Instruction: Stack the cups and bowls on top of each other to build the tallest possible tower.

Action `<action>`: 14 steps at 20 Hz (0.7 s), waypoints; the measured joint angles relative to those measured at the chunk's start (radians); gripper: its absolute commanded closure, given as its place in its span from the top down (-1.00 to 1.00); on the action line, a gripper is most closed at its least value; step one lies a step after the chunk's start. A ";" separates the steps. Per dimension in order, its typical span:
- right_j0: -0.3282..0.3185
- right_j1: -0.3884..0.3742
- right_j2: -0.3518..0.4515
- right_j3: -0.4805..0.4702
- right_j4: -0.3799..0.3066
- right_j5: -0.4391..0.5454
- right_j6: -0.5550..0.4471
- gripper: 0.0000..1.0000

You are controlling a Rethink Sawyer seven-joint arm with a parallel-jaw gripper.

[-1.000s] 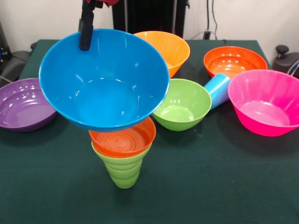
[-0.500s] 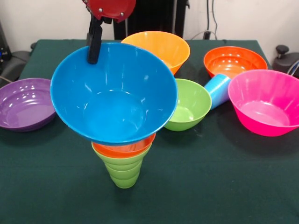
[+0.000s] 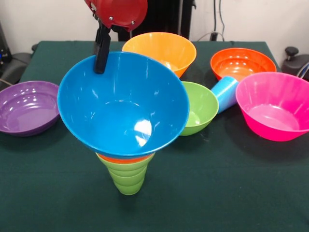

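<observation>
Big blue bowl held above the little tower

The jaws of the gripper [image 3: 102,60] are pinching the far rim of the shiny big blue bowl [image 3: 123,106], which is in the air over a small orange bowl [image 3: 126,158] atop the lime green cup [image 3: 127,176] on the table [image 3: 231,188].

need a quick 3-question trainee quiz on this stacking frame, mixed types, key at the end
1. True or false: the end effector grips the blue bowl by its rim.
2. Which thing lies on its side? A) purple bowl B) blue cup C) pink bowl
3. Fill in: the small orange bowl under the blue bowl sits in the ____ cup.

Key: 1 true; 2 B; 3 green
</observation>
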 measured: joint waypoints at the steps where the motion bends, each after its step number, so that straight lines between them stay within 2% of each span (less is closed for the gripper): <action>1: 0.002 0.000 0.000 0.000 -0.001 -0.007 0.000 -1.00; 14: 0.038 -0.003 0.000 0.005 -0.008 -0.093 0.000 -1.00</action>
